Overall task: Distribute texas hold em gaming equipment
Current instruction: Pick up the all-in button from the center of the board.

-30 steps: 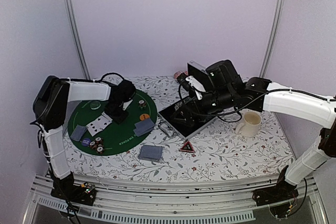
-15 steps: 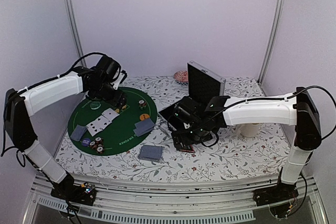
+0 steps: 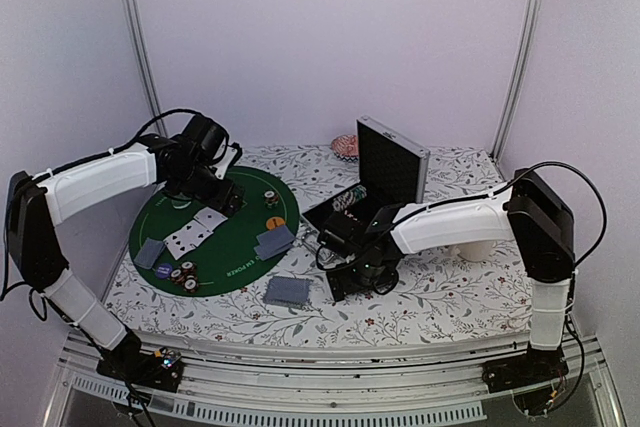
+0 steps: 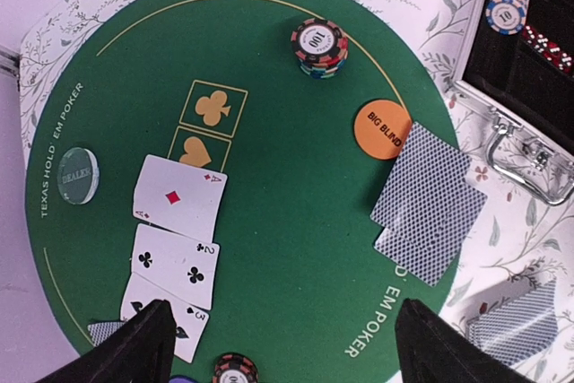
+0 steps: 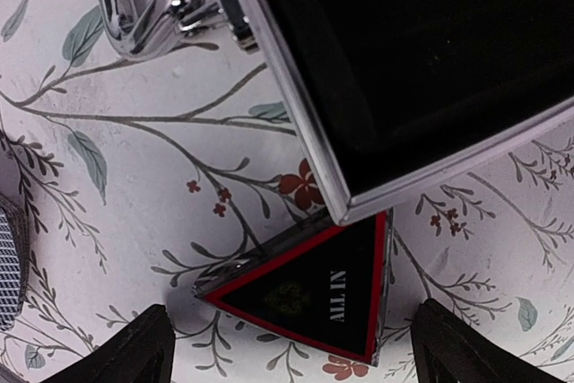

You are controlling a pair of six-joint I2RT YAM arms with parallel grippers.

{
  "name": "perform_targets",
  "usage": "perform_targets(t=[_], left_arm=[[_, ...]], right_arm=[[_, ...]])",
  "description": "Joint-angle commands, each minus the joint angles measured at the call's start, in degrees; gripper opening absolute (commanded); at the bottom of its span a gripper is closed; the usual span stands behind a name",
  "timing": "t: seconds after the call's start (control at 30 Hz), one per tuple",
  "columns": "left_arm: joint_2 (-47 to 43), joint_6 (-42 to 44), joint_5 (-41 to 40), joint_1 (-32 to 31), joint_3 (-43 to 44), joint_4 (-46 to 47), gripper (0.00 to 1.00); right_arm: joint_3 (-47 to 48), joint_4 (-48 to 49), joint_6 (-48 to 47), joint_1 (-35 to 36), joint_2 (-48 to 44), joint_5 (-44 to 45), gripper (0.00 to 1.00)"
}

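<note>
Left gripper [image 4: 283, 347] spread above round green felt mat [image 4: 287, 221] bearing 3 white-faced cards [image 4: 175, 239], striped chip stack [image 4: 318, 47], flat orange button [image 4: 382, 129], right gripper [image 5: 291, 347] spread over black red-edged triangle plaque [image 5: 314, 289] at silver case [image 5: 296, 132] corner

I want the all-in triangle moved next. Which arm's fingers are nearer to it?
Right. The right fingers are directly over the black triangle, open on either side of it by the corner of the case. The left fingers are far off, above the green mat.
</note>
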Motion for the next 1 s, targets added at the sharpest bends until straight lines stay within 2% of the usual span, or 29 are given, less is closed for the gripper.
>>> perform_targets(t=[0.0,0.27,0.6,0.77,0.97], left_arm=[[0.2,-0.1,1.3,-0.1,-0.6,1.1,0.87],[0.6,0.2,1.6,-0.2,-0.5,1.1,0.87],[0.2,0.5,1.9,-0.2,-0.7,1.1,0.87],[0.1,0.5,2.4,-0.2,-0.6,1.1,0.87],[0.0,0.5,2.6,-0.2,-0.7,1.1,0.87]], right_arm=[[1.7,-0.7,0.0,-0.2,3.0,2.5,0.90],[3.8,-0.8,-0.7,-0.2,5.9,2.9,0.83],[2.3,-1.7,-0.5,-0.2,4.9,3.2,0.70],[1.7,-1.7,-1.0,-0.2,3.9,3.7,0.54],[1.9,-1.7,-2.4,-0.2,3.4,4.0,0.51]])
